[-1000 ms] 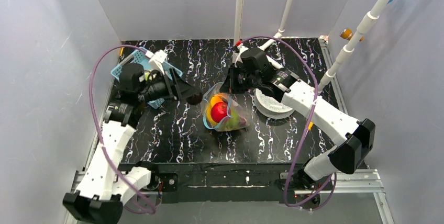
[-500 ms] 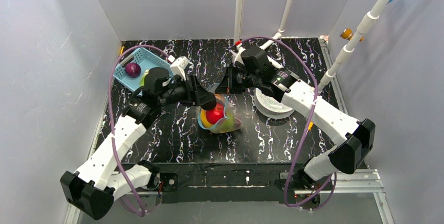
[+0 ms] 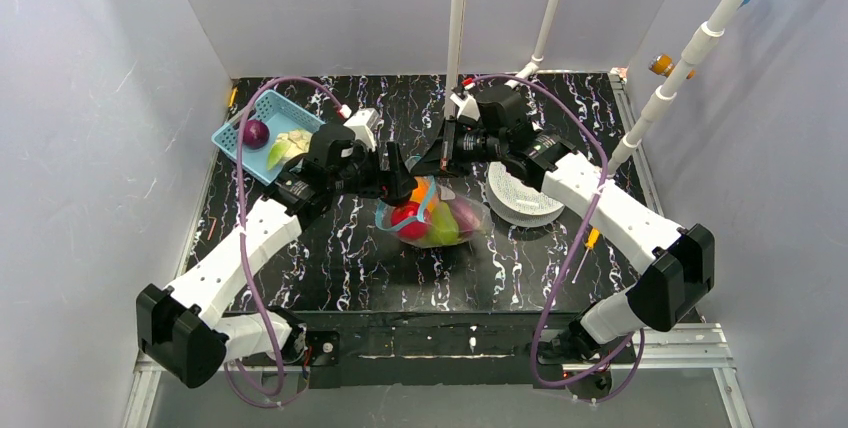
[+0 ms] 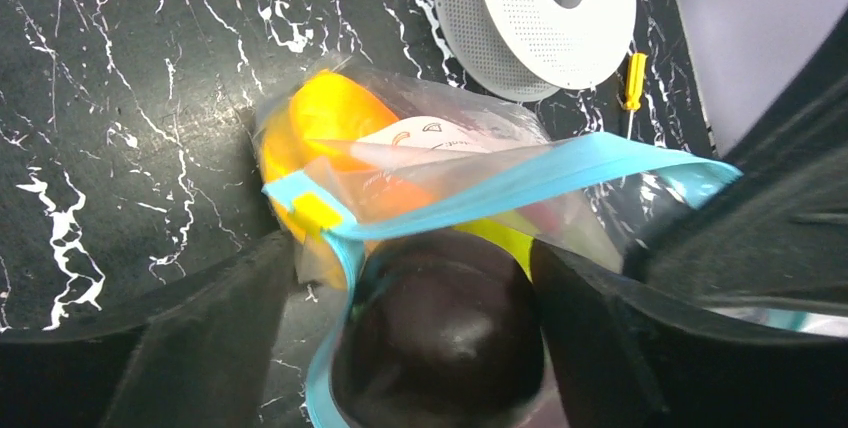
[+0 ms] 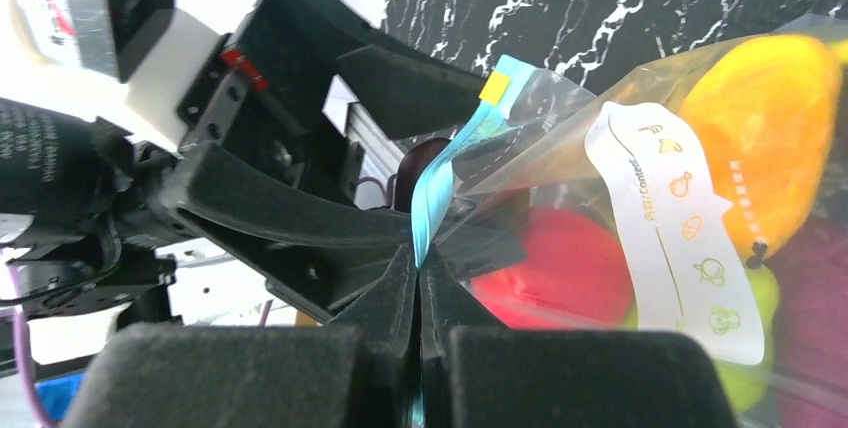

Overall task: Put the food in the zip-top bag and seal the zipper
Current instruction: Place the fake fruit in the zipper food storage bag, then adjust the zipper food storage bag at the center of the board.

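White label (image 5: 668, 238) on the zip-top bag (image 5: 545, 113) carried a column of small orange fruit pictograms and one line of print. Only "Content" was partly legible. White lettering on the left arm's black housing (image 5: 40, 148) was too blurred to read. No other text was legible.

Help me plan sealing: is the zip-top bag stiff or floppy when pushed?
Probably floppy: the zip-top bag is thin crinkled film bulging around the food. Its mouth likely sags shut if the right gripper, pinching the zipper, lets go.
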`<state>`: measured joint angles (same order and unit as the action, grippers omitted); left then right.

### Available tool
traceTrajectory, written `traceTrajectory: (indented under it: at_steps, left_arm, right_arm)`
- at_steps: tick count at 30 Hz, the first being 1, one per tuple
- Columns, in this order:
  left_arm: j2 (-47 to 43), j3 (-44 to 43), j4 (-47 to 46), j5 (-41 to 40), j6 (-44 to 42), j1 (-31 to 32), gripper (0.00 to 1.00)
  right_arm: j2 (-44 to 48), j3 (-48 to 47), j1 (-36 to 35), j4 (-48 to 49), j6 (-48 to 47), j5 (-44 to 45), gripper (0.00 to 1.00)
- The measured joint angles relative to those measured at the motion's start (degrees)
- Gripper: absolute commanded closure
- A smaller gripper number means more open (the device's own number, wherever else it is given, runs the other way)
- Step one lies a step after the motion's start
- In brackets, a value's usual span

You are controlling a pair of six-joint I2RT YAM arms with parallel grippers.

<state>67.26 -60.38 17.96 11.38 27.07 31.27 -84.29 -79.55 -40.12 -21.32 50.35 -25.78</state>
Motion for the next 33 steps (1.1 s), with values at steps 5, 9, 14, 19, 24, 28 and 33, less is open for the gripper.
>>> traceTrajectory:
  at_steps: [5,9,14,19,24,28,33]
  left_arm:
    - [1.0,-2.1,3.6,0.7,0.1,0.0,0.02]
    - [0.7,-5.7,7.9,1.3,-0.4,0.0,0.02]
    - [-1.8,-7.8,14.1,0.9,0.3,0.0,0.02]
    - [-3.4,-10.1,19.3,0.1,2.2,0.0,0.08]
    - [-10.8,-5.5,19.9,-0.8,4.0,0.0,0.32]
    - [-17.5,-1.2,20.9,-3.1,5.6,0.0,0.47]
    - [-13.2,1.3,18.1,-3.5,8.1,0.0,0.48]
  right_arm:
    - [0.0,1.0,1.4,3.6,2.4,-3.2,0.99]
    - [0.0,1.9,2.7,5.4,3.8,-5.0,0.99]
    - [0.0,3.5,3.7,8.0,5.4,-6.8,0.99]
    - [-0.2,4.2,3.8,9.6,6.8,-8.1,0.99]
    - [-0.2,4.2,3.8,10.1,7.4,-8.9,0.99]
    - [-0.2,4.2,3.8,10.5,7.6,-9.0,0.99]
    - [-0.2,4.2,3.8,10.9,7.8,-9.2,0.99]
